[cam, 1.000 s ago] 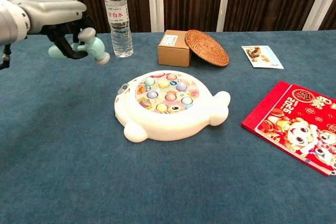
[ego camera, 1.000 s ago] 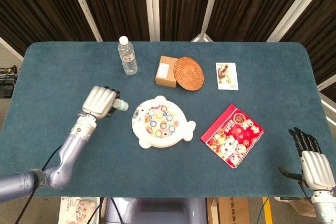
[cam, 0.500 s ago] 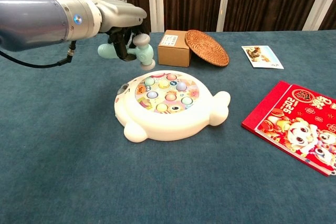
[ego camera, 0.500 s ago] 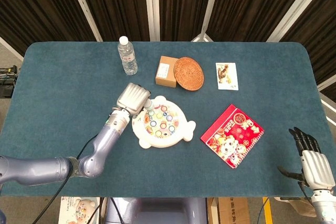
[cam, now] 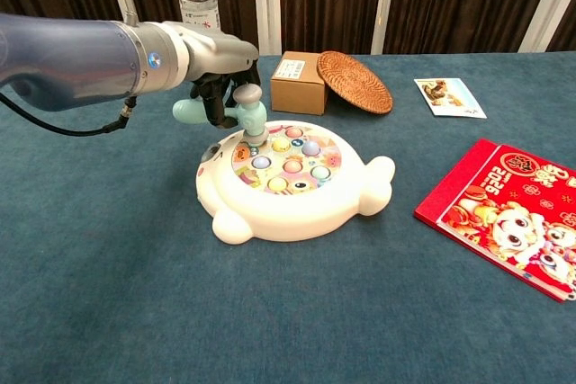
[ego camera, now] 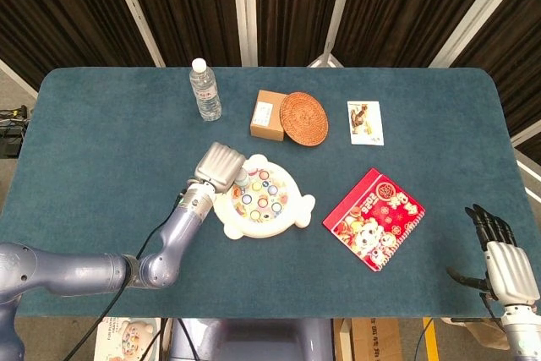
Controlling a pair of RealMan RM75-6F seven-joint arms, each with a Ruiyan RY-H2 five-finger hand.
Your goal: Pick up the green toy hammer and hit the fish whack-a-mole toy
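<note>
Left hand (cam: 220, 65) is gripping the green toy hammer (cam: 236, 111), its head touching the fish toy (cam: 292, 182) mid-table. Right hand (ego camera: 500, 261) is hovering empty, fingers spread, at the table's near edge.

The red booklet (cam: 504, 213) reads "2026" along its edge, while the bottle (cam: 200, 8) label's characters are too blurred to read.

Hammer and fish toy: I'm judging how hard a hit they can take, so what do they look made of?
Hammer: likely moulded plastic; smooth pale green surface, rounded edges.
Fish toy: apparently glossy white plastic, soft highlights on its rim; the coloured buttons look plastic too.
</note>
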